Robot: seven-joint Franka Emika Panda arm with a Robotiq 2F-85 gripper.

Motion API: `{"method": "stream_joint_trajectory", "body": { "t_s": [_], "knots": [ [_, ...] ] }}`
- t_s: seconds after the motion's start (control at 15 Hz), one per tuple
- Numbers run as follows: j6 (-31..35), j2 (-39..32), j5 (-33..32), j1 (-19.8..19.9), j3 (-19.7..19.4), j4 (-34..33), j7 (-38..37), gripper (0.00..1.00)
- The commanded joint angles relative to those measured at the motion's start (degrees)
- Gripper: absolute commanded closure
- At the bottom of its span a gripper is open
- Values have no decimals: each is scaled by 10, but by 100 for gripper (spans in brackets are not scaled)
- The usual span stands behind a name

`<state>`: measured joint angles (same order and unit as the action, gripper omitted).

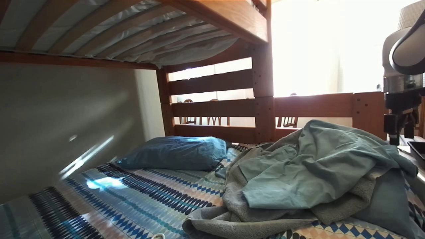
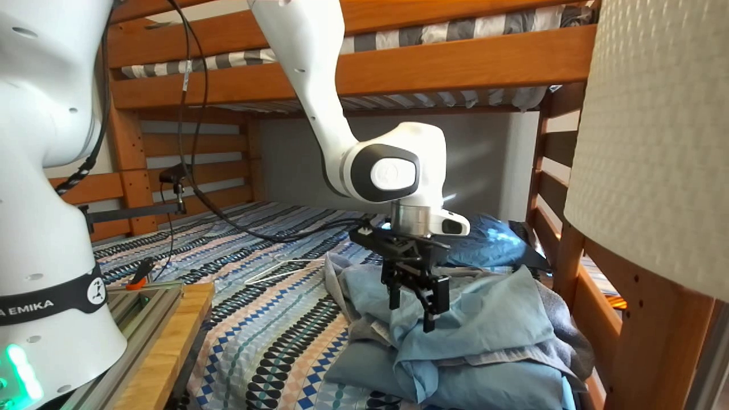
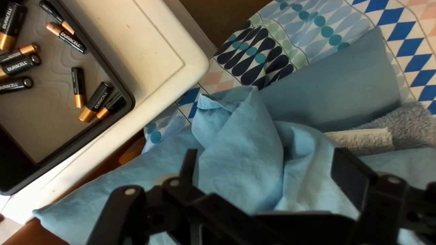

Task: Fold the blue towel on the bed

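On the bed (image 1: 139, 199), in an exterior view: one blue towel (image 1: 308, 176), crumpled, atop one grey fleecy cloth (image 1: 242, 227). Pillow count: two, both blue. The covered pillow (image 1: 385, 202) shows under the heap; the far pillow (image 1: 176, 152) lies near the wall. The towel's longest visible spread runs roughly across this view, its narrowing end pointing right. The gripper (image 1: 401, 132) hangs at the right, just above that end.

Over the same heap, in an exterior view: one white robot arm (image 2: 393, 165) bends above the bed, gripper pointing down, its two fingers (image 2: 429, 323) apart. From this angle the towel lies below and behind the fingertips. One corner droops toward the camera over the covered pillow; another peaks upward at the right. One white hanger (image 2: 279, 270) lies on the bed, apart from the towel.

Wrist view: two fingers wide apart, towel beneath, seen through the gap. One raised fold, its long axis near vertical here, points toward the top edge, nearer the finger at the view's left. Contact cannot be told. Upper left: one dark-rimmed tray (image 3: 47, 126) on a white surface (image 3: 160, 44), holding at least nine batteries (image 3: 78, 85).
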<state>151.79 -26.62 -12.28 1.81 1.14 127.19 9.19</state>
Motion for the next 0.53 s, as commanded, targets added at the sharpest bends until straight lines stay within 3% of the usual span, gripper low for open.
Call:
{"method": "stream_joint_trajectory", "body": {
  "t_s": [0.0,0.47],
  "knots": [
    [-5,-49,10,1,-5,-39,15,0],
    [-15,-120,14,8,-3,-137,25,0]
  ]
}}
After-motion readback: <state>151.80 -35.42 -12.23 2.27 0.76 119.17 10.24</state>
